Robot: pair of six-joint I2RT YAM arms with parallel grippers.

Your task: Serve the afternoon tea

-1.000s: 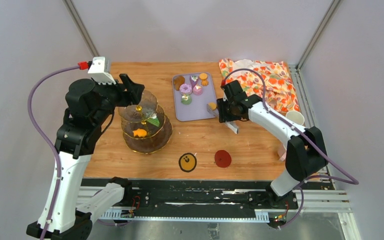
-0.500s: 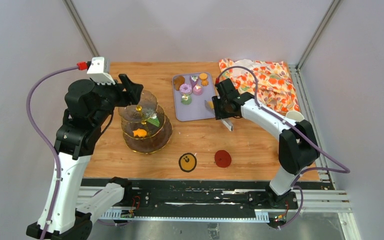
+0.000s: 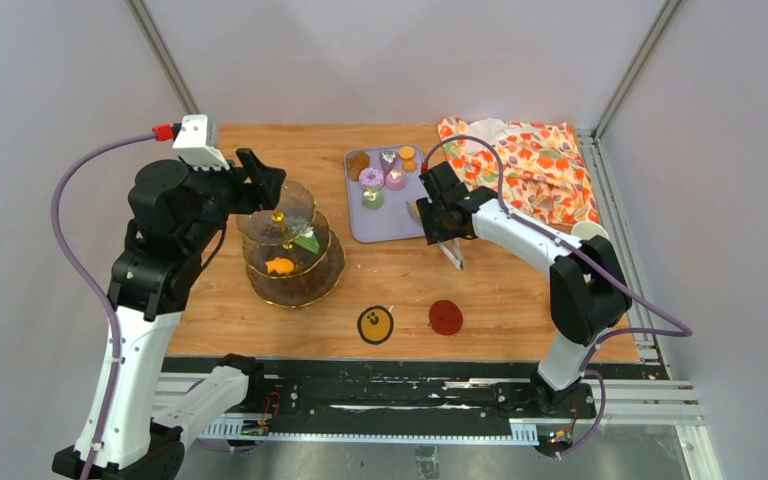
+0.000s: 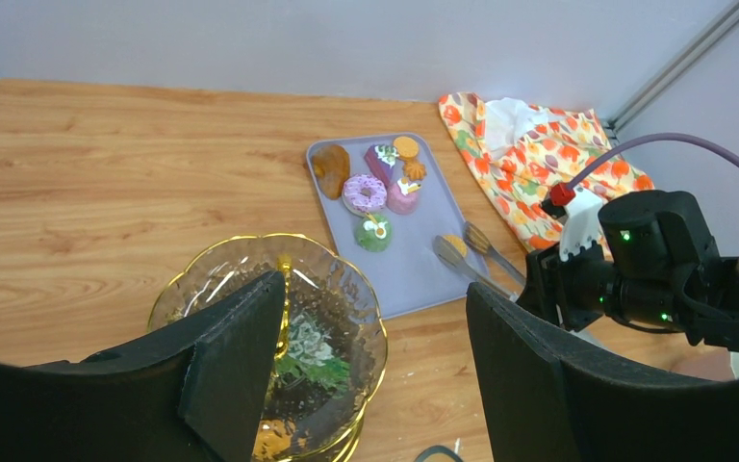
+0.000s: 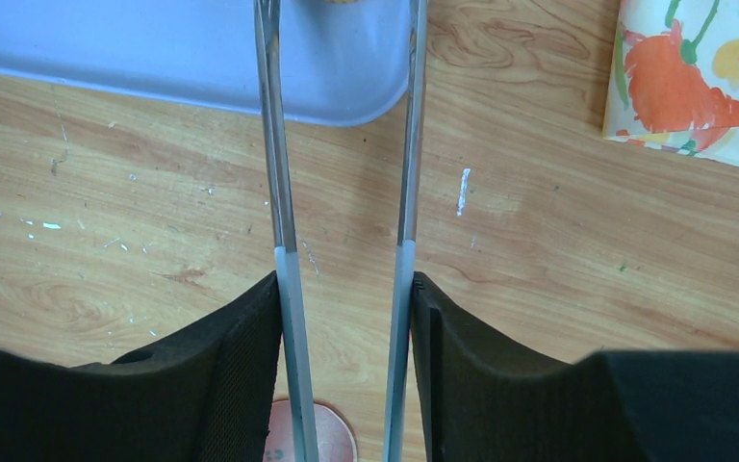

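Right fingers [image 5: 241,327] pinch the metal tongs [image 5: 274,144], blades parallel, tips running out of frame at 12 o'clock over the lilac tray [image 5: 154,58]. Judgement: squeeze slowly so both tips close square on the orange biscuit [image 4: 455,243], then lift straight up. Left fingers [image 4: 231,366] spread wide, empty, above the glass stand [image 4: 241,252], 9 o'clock on the tabletop [image 3: 400,280]. The left wrist and top external views show the biscuit at the tong tips; the right wrist view crops nearly all of it
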